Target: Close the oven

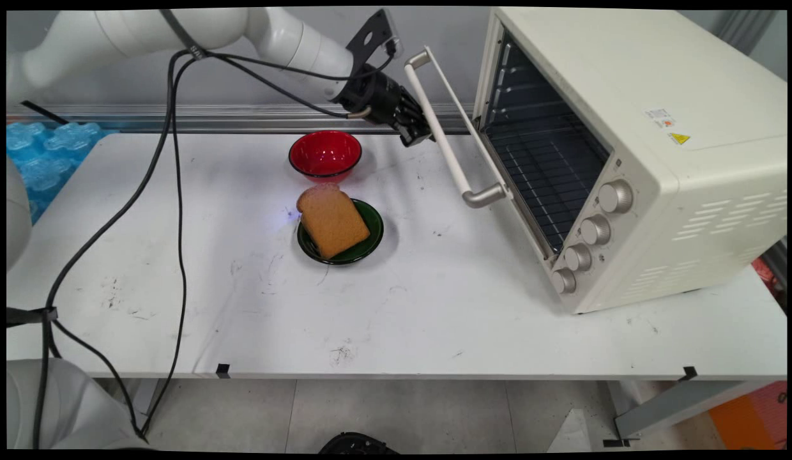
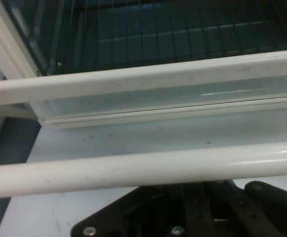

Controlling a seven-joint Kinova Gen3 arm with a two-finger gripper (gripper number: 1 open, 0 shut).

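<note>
— What do we have at the left of the counter [image 1: 255,306]?

— We see blue moulded packs [image 1: 41,156] past its far-left edge, and black cables [image 1: 172,191] hanging from the arm down over the near-left side. The counter top itself is white and scuffed.

— And toward the middle?

— We find a red bowl [image 1: 325,153] at the far side. Just nearer than it sits a dark green plate [image 1: 370,239] carrying a slice of brown bread [image 1: 332,220]; the slice overhangs the plate's far-left rim. The bowl and the plate lie close together, not touching as far as we can tell.

— Where is the pincer [image 1: 416,131]?

— Up in the air, right of the red bowl and against the white bar handle [image 1: 446,139] of the oven door [image 1: 479,150]. In the hand view we see the handle [image 2: 143,170] running straight across just above the black linkage, so the pincer [image 2: 183,197] is right at the bar. We cannot tell how its fingers stand, nor whether they clasp the bar, since the bar hides them.

— And at the right?

— A cream toaster oven [image 1: 658,160] stands on the counter's right side. Its door hangs partly down, the wire rack [image 1: 549,185] shows inside, and four knobs [image 1: 594,230] run down its front panel. The hand view looks over the door's top edge [image 2: 158,106] into the dark cavity.
</note>
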